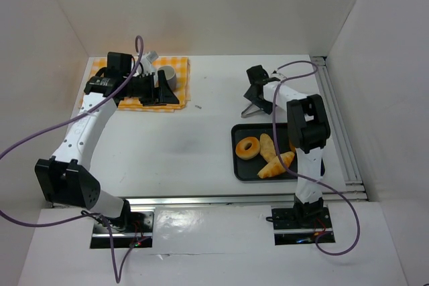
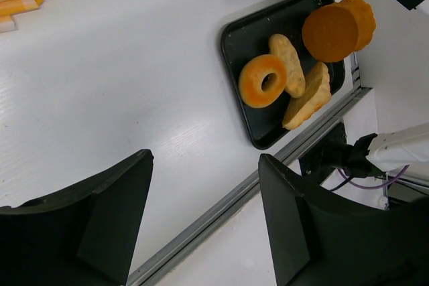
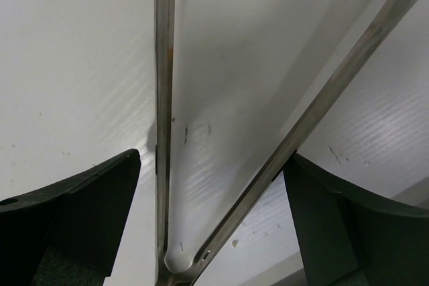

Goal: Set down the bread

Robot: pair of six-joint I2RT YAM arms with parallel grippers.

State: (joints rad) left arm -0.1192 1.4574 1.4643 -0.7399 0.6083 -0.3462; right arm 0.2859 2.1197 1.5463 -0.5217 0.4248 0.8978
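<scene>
The bread (image 1: 268,145) lies in the black tray (image 1: 240,169) at near right, between doughnut (image 1: 248,147) and croissant (image 1: 277,165). Just beyond, the right gripper (image 1: 257,98) hangs spread wide over metal tongs (image 1: 251,111) (gripping nothing); the left gripper (image 2: 204,212), far left, gapes empty.

One surface (image 1: 167,145), white. One tray (image 1: 238,167), black, rectangular. One ring doughnut (image 1: 249,147). One bread (image 1: 269,145), a bumpy pale roll. One croissant (image 1: 276,166), ridged. One round orange cake (image 2: 338,28), fluted at the edge. Baked pieces in all: four. One pair of metal tongs (image 1: 252,110). One checked cloth (image 1: 179,66), orange and yellow. One grey cup (image 1: 169,76). Two arms: left arm (image 1: 84,132), right arm (image 1: 305,125). Two pincers: left pincer (image 2: 204,159), right pincer (image 3: 211,159), two fingers apiece.
</scene>
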